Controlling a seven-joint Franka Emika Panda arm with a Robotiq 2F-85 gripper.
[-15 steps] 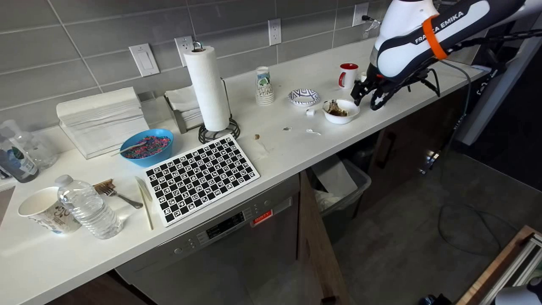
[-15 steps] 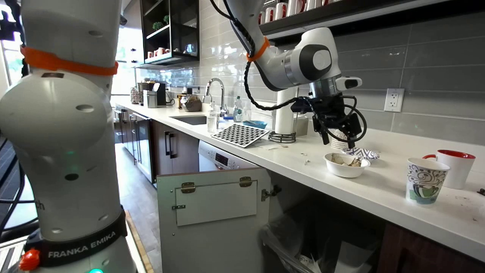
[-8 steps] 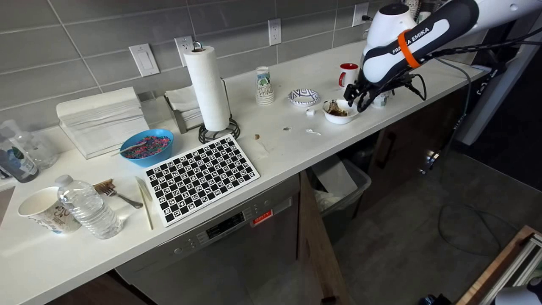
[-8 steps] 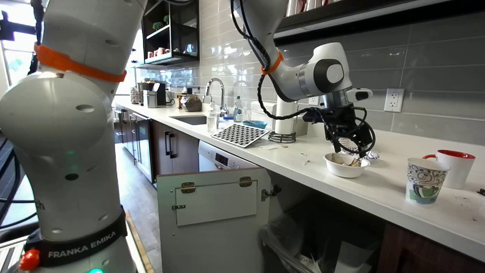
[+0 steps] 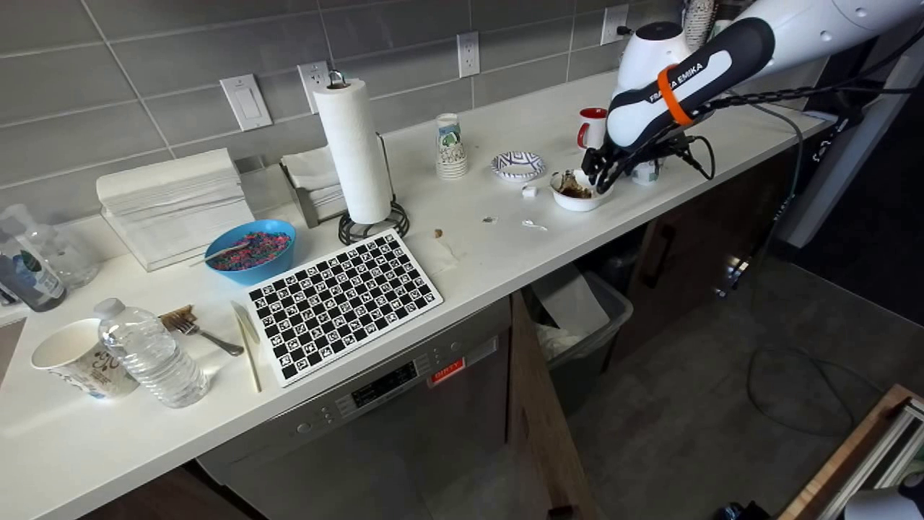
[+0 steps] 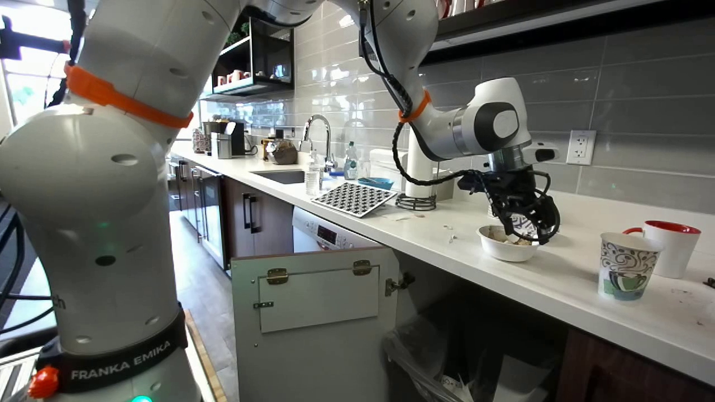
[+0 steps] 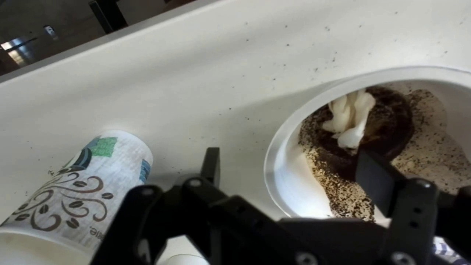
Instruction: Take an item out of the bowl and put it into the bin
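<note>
The small white bowl [image 5: 574,205] stands on the counter, also in an exterior view [image 6: 505,251]. In the wrist view its rim [image 7: 270,165] shows at right. Inside lies a dark brown lump [image 7: 390,121] with coffee-like specks and a crumpled whitish piece [image 7: 349,117] on it. My gripper [image 7: 294,169] is open, with the bowl's near rim between its fingers. One finger [image 7: 377,180] is over or in the bowl; the other finger [image 7: 211,165] is outside it. Contact cannot be told. The bin [image 5: 619,310] with its liner [image 6: 410,346] stands in the open cabinet below.
A patterned paper cup [image 7: 106,180] stands close beside the gripper, also in an exterior view [image 6: 628,268]. A red-and-white mug [image 6: 670,248] and a patterned bowl [image 5: 518,166] are nearby. The open cabinet door [image 6: 318,301] juts out below the counter [image 5: 498,245].
The arm has moved down and over to the bowl, leftward in an exterior view. The gripper has gone from above the bowl to its rim. The bowl has not moved.
</note>
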